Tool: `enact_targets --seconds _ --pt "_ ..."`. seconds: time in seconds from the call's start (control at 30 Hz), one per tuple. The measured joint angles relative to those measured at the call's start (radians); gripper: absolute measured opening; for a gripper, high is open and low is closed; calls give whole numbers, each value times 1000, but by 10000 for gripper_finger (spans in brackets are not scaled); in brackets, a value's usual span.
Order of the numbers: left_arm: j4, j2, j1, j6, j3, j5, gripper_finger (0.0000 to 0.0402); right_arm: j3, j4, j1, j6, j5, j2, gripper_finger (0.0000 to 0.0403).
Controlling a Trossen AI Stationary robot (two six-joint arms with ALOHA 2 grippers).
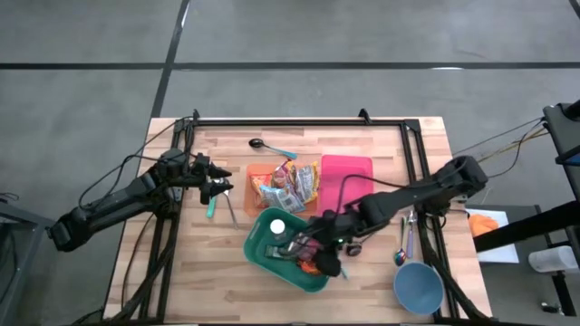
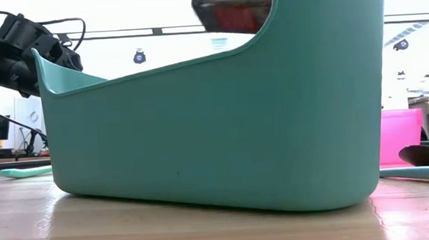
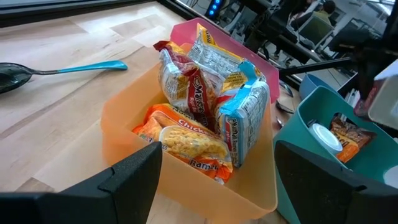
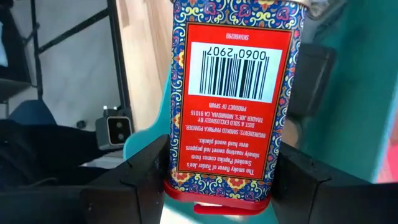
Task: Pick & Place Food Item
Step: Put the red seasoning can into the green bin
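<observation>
Wooden table point(image 1: 227, 272) planks carry a teal bin point(image 1: 272, 256) nearest the front edge; above it the right gripper point(image 4: 217, 180) clenches a smoked paprika tin point(image 4: 231, 93). Beyond the bin sits an orange tray point(image 3: 186, 180) of ramen packets point(image 3: 186, 143), the left gripper point(image 1: 220, 186) spread empty beside it, grey floor point(image 1: 91, 54) behind.

Teal bin point(image 2: 215, 127), orange tray point(image 3: 186, 180), red-and-blue ornately patterned paprika tin point(image 4: 231, 93), pink bin point(image 1: 346, 177).

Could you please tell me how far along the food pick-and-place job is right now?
Done: a few items already sit in the teal bin. In hand: the right claw grips a paprika tin over it. Left: ramen packets remain in the orange bin; the left claw waits open.
</observation>
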Motion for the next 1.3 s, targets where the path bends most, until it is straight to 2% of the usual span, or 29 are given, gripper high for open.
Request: enact_targets --seconds 0.3,0.53,0.67,1.0,1.3 --pt "-6 0 0 0 0 0 315 135 -7 -41 -29 -99 173 235" --pt "-15 0 0 0 0 0 315 203 -10 -66 -31 -148 266 220" --pt "-16 0 0 0 0 0 315 249 -19 -73 -31 -185 318 224" --pt "-22 0 0 0 0 0 315 369 -133 -73 -36 -187 420 240" --pt "-22 0 0 0 0 0 315 400 -159 -72 -36 -178 428 252"
